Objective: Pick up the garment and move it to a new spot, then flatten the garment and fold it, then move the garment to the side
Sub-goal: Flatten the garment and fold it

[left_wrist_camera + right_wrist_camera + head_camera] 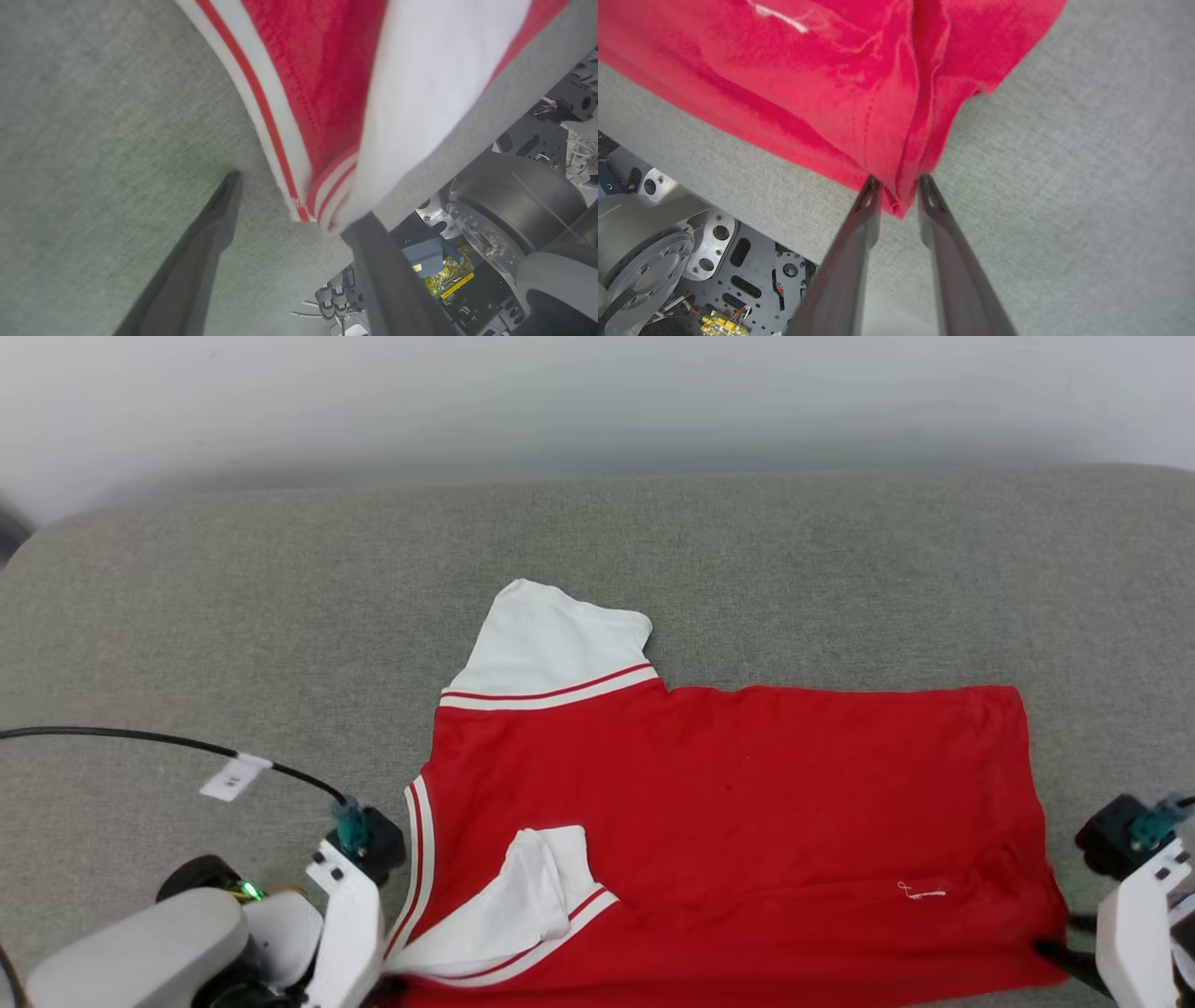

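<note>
left gripper (301, 196): jaws wide apart, gripping nothing, striped-trim corner of the garment (728, 803) between the tips | right gripper (899, 179): jaws narrowly parted around the red hem corner, cannot tell if pinched | garment: spread flat at near edge of grey table (280, 616), one white sleeve folded onto it

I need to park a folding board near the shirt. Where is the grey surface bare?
Widest bare patch: the grey surface between the garment and the wall. Also free: left of the white sleeve, beyond the black cable. Crowded: the near edge, where the left gripper and right gripper flank the garment.
</note>
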`<state>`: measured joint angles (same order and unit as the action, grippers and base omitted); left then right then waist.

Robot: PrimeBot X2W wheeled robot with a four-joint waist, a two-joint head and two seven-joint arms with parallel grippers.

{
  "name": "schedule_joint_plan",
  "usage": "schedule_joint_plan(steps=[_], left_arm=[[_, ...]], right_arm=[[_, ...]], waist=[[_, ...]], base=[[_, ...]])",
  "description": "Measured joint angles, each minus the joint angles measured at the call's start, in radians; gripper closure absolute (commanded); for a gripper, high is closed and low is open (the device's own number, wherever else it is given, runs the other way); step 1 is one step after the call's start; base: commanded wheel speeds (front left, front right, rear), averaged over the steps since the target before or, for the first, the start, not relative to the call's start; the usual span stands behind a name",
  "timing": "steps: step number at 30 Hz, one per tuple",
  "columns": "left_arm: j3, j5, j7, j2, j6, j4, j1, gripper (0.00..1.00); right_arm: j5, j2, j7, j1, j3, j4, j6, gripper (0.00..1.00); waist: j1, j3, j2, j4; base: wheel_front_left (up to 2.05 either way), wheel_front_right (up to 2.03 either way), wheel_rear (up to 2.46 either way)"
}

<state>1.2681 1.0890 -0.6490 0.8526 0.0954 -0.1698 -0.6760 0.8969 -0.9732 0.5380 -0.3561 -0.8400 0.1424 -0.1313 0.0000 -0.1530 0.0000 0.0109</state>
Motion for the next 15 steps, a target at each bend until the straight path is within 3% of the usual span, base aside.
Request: schedule_joint_plan(steps=[8, 11, 15], left_arm=[[-0.103, -0.023, 0.121, 0.072, -0.018, 0.041, -0.074, 0.00], [-0.133, -0.066, 0.166, 0.086, -0.030, 0.052, -0.117, 0.00], [-0.179, -0.145, 0.240, 0.082, -0.071, 0.043, -0.196, 0.00]], right_arm=[[-0.115, 0.024, -0.245, -0.001, 0.190, -0.030, 0.000, 0.00], [-0.180, 0.069, -0.349, 0.010, 0.298, -0.039, 0.000, 0.00], [-0.296, 0.180, -0.486, 0.037, 0.476, -0.058, 0.000, 0.00]], waist=[[0.0000, 0.037, 0.0000, 0.004], [0.0000, 0.034, 0.0000, 0.013], [0.0000, 0.016, 0.0000, 0.030]], base=[[0.00, 0.00, 0.00], [0.00, 0.00, 0.00], [0.00, 0.00, 0.00]])
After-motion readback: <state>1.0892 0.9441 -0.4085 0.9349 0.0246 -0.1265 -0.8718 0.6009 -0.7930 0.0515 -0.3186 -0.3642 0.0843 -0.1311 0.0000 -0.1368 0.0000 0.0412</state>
